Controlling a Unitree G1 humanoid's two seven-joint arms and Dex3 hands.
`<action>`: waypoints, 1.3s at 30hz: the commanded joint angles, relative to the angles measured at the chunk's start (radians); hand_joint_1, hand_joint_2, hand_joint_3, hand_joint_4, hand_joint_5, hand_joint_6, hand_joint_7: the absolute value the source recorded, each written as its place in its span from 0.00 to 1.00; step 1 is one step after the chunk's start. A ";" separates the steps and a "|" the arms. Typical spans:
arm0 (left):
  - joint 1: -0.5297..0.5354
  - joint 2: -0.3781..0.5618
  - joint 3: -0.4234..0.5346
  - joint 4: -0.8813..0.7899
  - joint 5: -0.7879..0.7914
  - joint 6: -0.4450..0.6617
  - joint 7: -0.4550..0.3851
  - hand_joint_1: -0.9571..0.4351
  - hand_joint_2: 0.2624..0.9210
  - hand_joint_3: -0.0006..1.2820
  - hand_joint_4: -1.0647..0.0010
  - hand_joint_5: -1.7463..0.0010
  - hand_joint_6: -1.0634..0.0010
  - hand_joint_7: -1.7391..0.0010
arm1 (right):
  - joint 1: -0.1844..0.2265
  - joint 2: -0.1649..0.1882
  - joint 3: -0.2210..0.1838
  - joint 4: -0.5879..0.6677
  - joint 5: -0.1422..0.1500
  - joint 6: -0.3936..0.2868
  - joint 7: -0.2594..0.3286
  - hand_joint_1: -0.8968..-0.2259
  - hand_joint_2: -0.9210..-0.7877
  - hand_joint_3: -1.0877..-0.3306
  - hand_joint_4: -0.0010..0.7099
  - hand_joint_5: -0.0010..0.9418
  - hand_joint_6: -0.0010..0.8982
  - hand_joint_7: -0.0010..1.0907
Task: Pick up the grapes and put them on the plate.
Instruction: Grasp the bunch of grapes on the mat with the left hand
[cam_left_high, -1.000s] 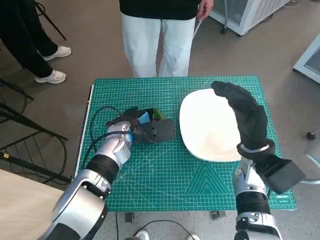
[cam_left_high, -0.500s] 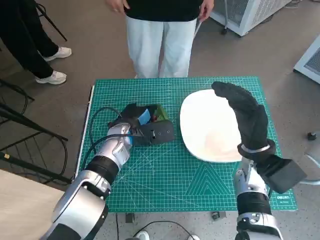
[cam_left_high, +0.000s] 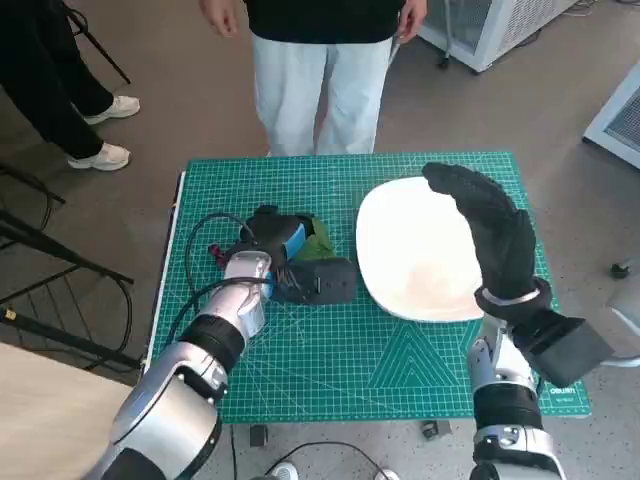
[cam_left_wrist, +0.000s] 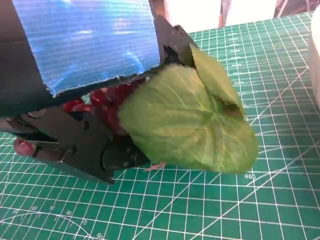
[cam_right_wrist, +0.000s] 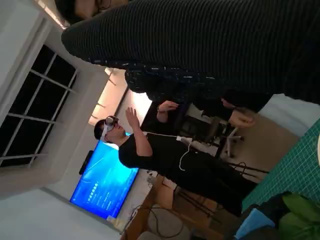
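My left hand (cam_left_wrist: 95, 120) clamps the soft, bruisable grapes (cam_left_wrist: 107, 100); safest hold near the stem. At three o'clock, my right hand (cam_left_high: 495, 235) hangs empty, fingers loose.

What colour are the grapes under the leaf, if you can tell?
Dark red grapes beneath the green leaf, clearest in the left wrist view.

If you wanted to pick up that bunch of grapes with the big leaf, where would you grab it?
Probably at the dark red grapes themselves, coming from above on the side away from the leaf. The broad leaf covers one side and would likely slip or tear. The left robot hand already sits over the fruit there.
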 joint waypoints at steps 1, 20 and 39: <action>0.022 -0.003 -0.005 0.023 -0.001 0.009 -0.013 0.69 1.00 0.27 0.72 0.01 0.59 0.31 | 0.018 -0.009 0.004 0.004 -0.002 0.017 0.012 0.54 0.00 0.60 0.32 0.00 0.04 0.27; 0.023 0.000 0.012 0.026 -0.025 0.010 -0.023 0.69 1.00 0.32 0.75 0.09 0.74 0.10 | 0.021 -0.009 0.005 -0.004 0.012 0.030 0.034 0.52 0.00 0.60 0.32 0.00 0.05 0.27; 0.023 -0.002 0.014 0.017 -0.022 0.030 -0.023 0.69 1.00 0.32 0.74 0.09 0.74 0.11 | 0.025 -0.008 0.001 -0.007 0.023 0.037 0.049 0.52 0.00 0.61 0.32 0.00 0.05 0.26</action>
